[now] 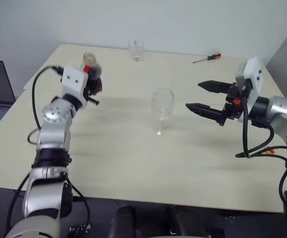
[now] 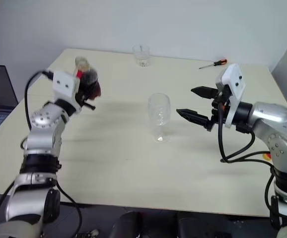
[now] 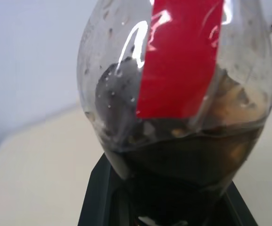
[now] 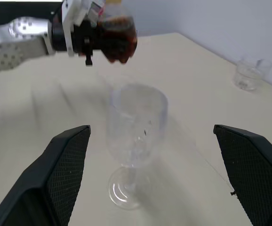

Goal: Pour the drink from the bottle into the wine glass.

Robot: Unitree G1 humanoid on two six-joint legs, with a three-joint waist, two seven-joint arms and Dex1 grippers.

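Left gripper [image 1: 90,85]: clamped on the bottle [image 1: 91,72]; bottle held clear of the table [image 1: 133,163], above its far-left part; body roughly upright, cap end [image 2: 82,63] uppermost, long axis near vertical w/ slight tilt. Drink [image 3: 192,155] sits in the lower part of the bottle, level approx. below the red tag [image 3: 180,56]; cap looks to be in place, but whether it is sealed cannot be told.

Right gripper [image 1: 204,98]: fingers spread wide, nothing held; points across the table toward the wine glass [image 1: 162,106] from the robot's right; near the glass, not touching. In the right wrist view the glass [image 4: 136,127] stands between the two fingers' lines of reach, but ahead of them, not enclosed.

Wine glass: upright on its foot [image 4: 124,190], centre of table; bowl looks empty.

Key relation: glass lies to the right of the bottle and lower than it; bottle and glass well apart, w/ bare table between. Right gripper is nearer the glass; left holds the pour source. Judgement: next move needs the bottle carried rightward until its mouth is over the bowl, then its long axis tipped toward the glass; right gripper is placed to steady the glass.

Not task-relevant: tumbler [image 1: 136,49] and screwdriver [image 1: 207,58] at far edge.
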